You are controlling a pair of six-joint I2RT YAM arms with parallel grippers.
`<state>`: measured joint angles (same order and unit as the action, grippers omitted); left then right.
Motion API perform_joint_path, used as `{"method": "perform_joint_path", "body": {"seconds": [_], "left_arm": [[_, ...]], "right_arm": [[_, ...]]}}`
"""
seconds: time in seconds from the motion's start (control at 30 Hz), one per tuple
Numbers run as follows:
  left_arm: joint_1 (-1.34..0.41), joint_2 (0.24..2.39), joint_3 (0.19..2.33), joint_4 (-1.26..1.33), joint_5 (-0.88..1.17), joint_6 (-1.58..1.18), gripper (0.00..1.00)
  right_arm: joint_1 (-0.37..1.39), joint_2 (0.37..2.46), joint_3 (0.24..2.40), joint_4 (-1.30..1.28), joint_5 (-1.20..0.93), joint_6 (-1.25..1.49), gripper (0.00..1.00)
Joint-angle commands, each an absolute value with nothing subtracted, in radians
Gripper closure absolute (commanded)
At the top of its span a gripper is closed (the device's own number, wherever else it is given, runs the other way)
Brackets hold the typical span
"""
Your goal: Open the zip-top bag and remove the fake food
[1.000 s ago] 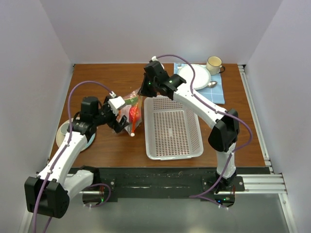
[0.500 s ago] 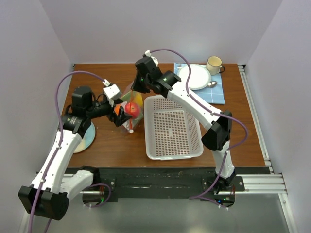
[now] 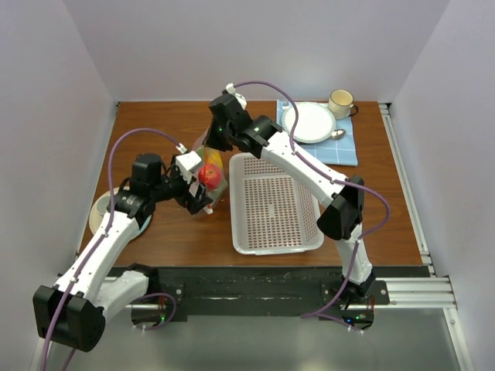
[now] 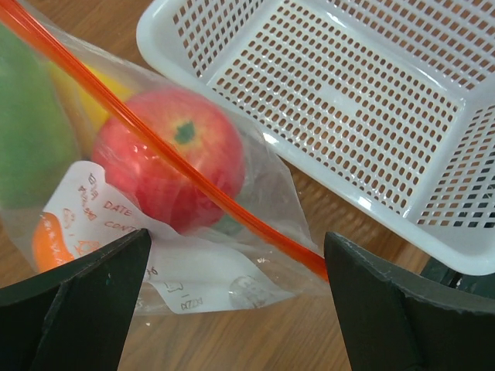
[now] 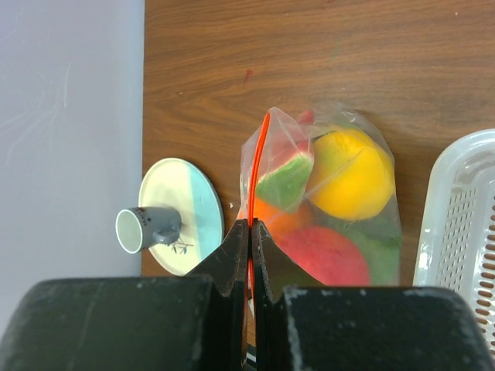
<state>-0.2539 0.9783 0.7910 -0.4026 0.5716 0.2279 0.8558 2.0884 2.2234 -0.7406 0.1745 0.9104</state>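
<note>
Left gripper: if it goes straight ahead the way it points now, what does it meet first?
The left gripper would probably meet the zip-top bag first, between its open fingers, near the red fruit. Depth is unclear.

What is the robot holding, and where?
The right end effector pinches the clear plastic zip-top bag by its red-orange zip strip. The left end effector is open.

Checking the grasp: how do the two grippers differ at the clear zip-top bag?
The right gripper is shut on the orange zip strip; the left gripper is open. The right gripper is at the clear plastic zip-top bag's far end, the left gripper at its near end. Both face that bag.
</note>
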Motion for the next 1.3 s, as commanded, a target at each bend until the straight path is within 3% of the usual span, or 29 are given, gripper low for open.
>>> {"method": "perform_joint_path", "body": {"seconds": [0.0, 0.1, 0.17, 0.2, 0.23, 0.3, 0.33, 0.43, 0.8, 0.9, 0.93, 1.0, 1.17, 1.27], "left_arm": [[-0.281, 0.956, 0.750, -0.351, 0.529, 0.235, 0.00], [-0.282, 0.951, 0.739, -0.348, 0.468, 0.252, 0.00], [-0.282, 0.951, 0.739, -0.345, 0.445, 0.258, 0.13], [-0.282, 0.954, 0.739, -0.345, 0.440, 0.255, 0.21], [-0.282, 0.956, 0.742, -0.341, 0.427, 0.249, 0.43], [-0.282, 0.957, 0.756, -0.337, 0.407, 0.247, 0.66], [-0.282, 0.959, 0.761, -0.342, 0.388, 0.248, 0.83], [-0.282, 0.966, 0.791, -0.368, 0.355, 0.262, 0.99], [-0.282, 0.965, 0.943, -0.512, 0.287, 0.377, 1.00], [-0.282, 0.969, 0.988, -0.583, 0.272, 0.439, 0.94], [-0.282, 0.971, 0.994, -0.615, 0.272, 0.472, 0.86], [-0.281, 0.971, 0.989, -0.629, 0.259, 0.486, 0.80], [-0.282, 0.947, 0.948, -0.641, 0.233, 0.523, 0.75], [-0.282, 0.934, 0.927, -0.649, 0.215, 0.551, 0.78]], "right_arm": [[0.868, 2.080, 2.257, -0.683, 0.212, 0.940, 1.00], [0.868, 2.079, 2.247, -0.678, 0.218, 0.940, 1.00], [0.870, 2.068, 2.234, -0.667, 0.219, 0.939, 1.00], [0.870, 2.066, 2.227, -0.664, 0.221, 0.937, 1.00], [0.870, 2.060, 2.217, -0.660, 0.221, 0.936, 1.00], [0.870, 2.057, 2.210, -0.660, 0.219, 0.934, 1.00], [0.870, 2.053, 2.201, -0.660, 0.221, 0.928, 1.00], [0.868, 2.043, 2.177, -0.663, 0.219, 0.923, 1.00], [0.862, 1.925, 2.014, -0.677, 0.284, 0.815, 1.00], [0.848, 1.882, 1.935, -0.666, 0.317, 0.784, 1.00], [0.845, 1.853, 1.895, -0.648, 0.318, 0.766, 1.00], [0.836, 1.829, 1.849, -0.632, 0.318, 0.747, 1.00], [0.834, 1.815, 1.833, -0.637, 0.325, 0.719, 1.00], [0.831, 1.822, 1.829, -0.632, 0.307, 0.683, 1.00]]}}
